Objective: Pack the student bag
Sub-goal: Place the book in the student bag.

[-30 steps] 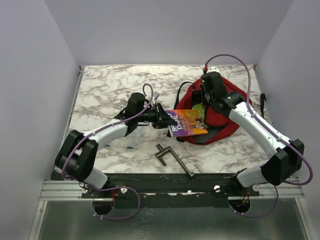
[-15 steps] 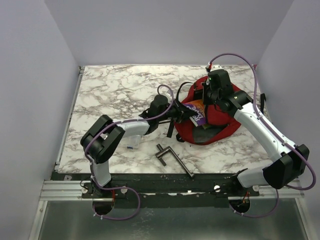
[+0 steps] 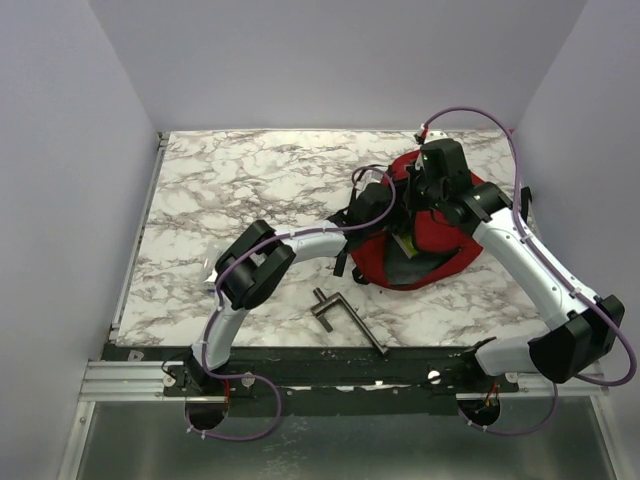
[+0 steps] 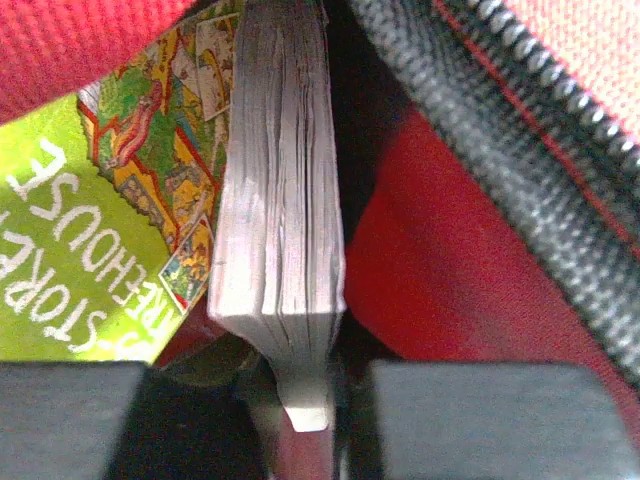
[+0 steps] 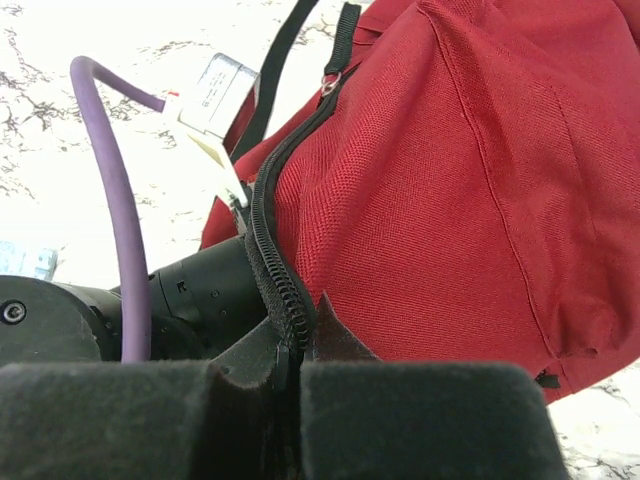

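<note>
While reaching deep into the student bag (image 3: 440,245) on the right-hand half of the worktop (image 3: 230,180), letting go of a thick book (image 4: 280,200) at its bottom edge with the left end effector (image 4: 305,400) (page block upright just beyond the pads). Just beside it, on its left, a green-covered book (image 4: 60,230) already inside. Pinching the bag's zipper edge (image 5: 275,270) with the right end effector (image 5: 298,400), fingers closed flat on it, holding the mouth up and open.

Likely troubles from here:
- Leaving the book propped near the lip and free to tip out.
- Pushing at a slant, snagging a cover corner on the zipper teeth or the neighbouring book.
- Losing the right pinch, letting soft fabric sag onto the left wrist.
- Dragging fabric out on withdrawal (tight fit).
</note>
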Available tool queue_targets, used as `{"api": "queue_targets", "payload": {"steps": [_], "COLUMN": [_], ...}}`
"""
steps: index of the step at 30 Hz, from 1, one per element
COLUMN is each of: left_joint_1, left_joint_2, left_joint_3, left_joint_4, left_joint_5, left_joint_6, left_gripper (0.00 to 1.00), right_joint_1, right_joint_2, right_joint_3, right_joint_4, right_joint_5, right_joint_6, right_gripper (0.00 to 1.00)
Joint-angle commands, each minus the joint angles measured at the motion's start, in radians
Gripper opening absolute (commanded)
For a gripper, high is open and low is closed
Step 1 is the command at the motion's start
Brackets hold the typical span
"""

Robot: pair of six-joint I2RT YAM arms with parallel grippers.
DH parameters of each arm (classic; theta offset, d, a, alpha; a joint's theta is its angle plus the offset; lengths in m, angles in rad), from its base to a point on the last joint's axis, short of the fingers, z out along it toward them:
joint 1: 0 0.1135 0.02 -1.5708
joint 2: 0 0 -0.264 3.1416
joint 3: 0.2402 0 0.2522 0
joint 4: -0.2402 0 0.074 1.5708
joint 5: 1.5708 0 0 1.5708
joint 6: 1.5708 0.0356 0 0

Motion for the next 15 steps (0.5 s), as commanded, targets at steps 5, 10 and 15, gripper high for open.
{"api": "queue_targets", "payload": {"steps": [5, 10, 15], "left_joint_1": [0.032, 0.063, 0.079], "left_joint_2": [-0.05, -0.135, -0.206], "left_joint_3": [-0.053, -0.081, -0.08], "left_joint_4": [-0.085, -0.123, -0.203], "left_joint_5": [0.077, 0.225, 0.309], "left_joint_6": [0.178, 0.318, 0.404], "left_gripper": [0.38, 0.54, 0.6], "right_joint_1": [0.006, 0.007, 0.006], "right_joint_2": [-0.071, -0.084, -0.06], "right_joint_3": [-0.002, -0.04, -0.037], "right_joint_4": [0.016, 0.038, 0.035], "right_joint_5": [0.043, 0.028, 0.015], "right_joint_6": [-0.003, -0.001, 0.003], "right_gripper": [0.01, 0.0, 0.01]}}
